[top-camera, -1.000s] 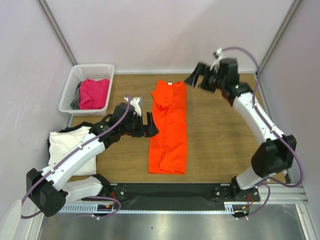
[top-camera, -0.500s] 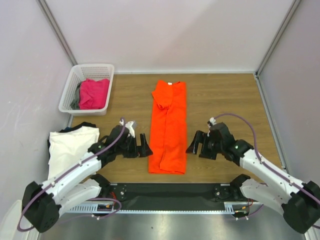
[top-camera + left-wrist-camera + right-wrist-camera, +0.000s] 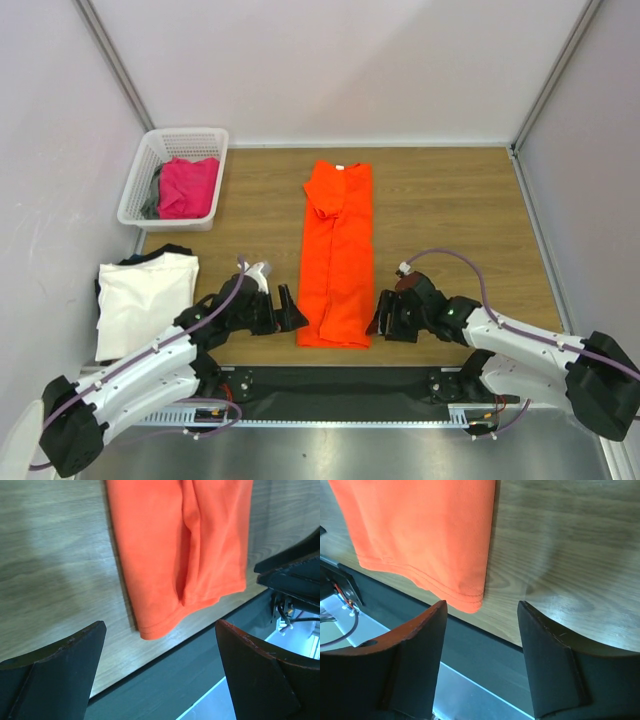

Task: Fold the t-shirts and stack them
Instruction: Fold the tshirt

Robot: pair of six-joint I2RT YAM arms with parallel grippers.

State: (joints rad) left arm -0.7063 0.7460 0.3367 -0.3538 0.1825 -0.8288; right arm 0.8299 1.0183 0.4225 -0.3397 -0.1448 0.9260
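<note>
The bright orange t-shirt [image 3: 337, 255] lies on the table folded into a long narrow strip, collar at the far end, hem at the near edge. My left gripper [image 3: 289, 312] is open and empty beside the hem's left corner [image 3: 150, 630]. My right gripper [image 3: 381, 318] is open and empty beside the hem's right corner [image 3: 470, 600]. A white t-shirt [image 3: 140, 300] lies folded at the left over a dark one [image 3: 165, 251]. A magenta-pink t-shirt [image 3: 187, 186] and a grey one [image 3: 153, 200] lie in the basket.
The white lattice basket [image 3: 148, 160] stands at the far left. The table's near edge meets a dark rail [image 3: 340, 380] just below the hem, also seen in the left wrist view [image 3: 165, 680] and the right wrist view [image 3: 485, 645].
Both arms have come down toward the near edge. The right gripper swung from the far right corner to the hem's right corner; the left slid down to the left corner. The shirt has not moved.
</note>
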